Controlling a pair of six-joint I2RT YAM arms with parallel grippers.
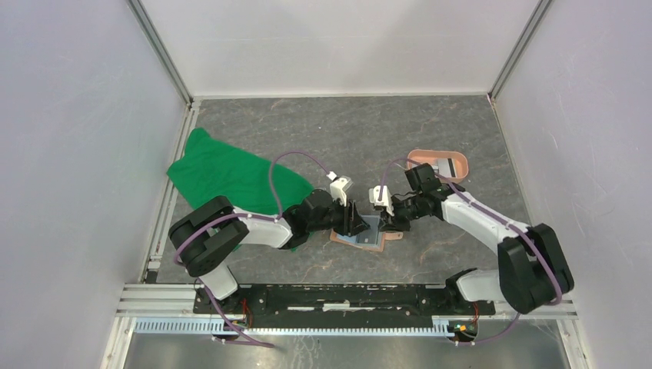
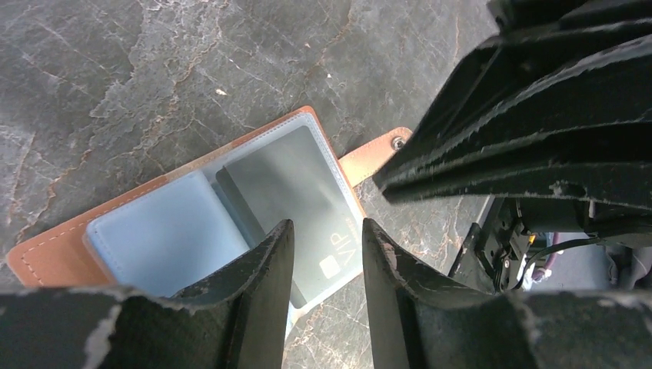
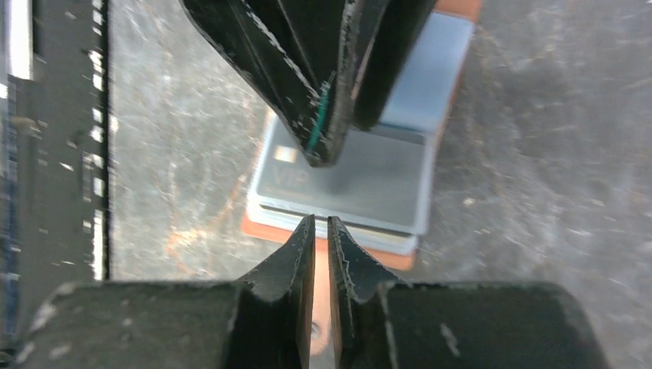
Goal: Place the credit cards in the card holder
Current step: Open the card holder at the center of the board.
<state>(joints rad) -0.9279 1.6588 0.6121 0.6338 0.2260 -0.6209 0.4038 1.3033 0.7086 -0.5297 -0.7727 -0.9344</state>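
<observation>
The tan-orange card holder [image 1: 372, 244] lies open on the table between both grippers. In the left wrist view its leather edge [image 2: 46, 257] frames blue-grey pockets, and a dark credit card [image 2: 292, 184] marked VIP sits in the right pocket. My left gripper [image 2: 327, 231] is open and empty, its fingers hanging over that card's near edge. My right gripper [image 3: 321, 223] is shut to a thin slit, its tips at the wallet's edge [image 3: 400, 257] over the strap tab [image 3: 321, 269], which lies flat beneath. The tab [image 2: 369, 157] runs under the right fingers.
A salmon-pink oval tray [image 1: 460, 163] stands at the back right with a pale flat item [image 1: 442, 165] in it. A green cloth [image 1: 231, 173] lies at the left. A black rail [image 1: 338, 296] runs along the near edge.
</observation>
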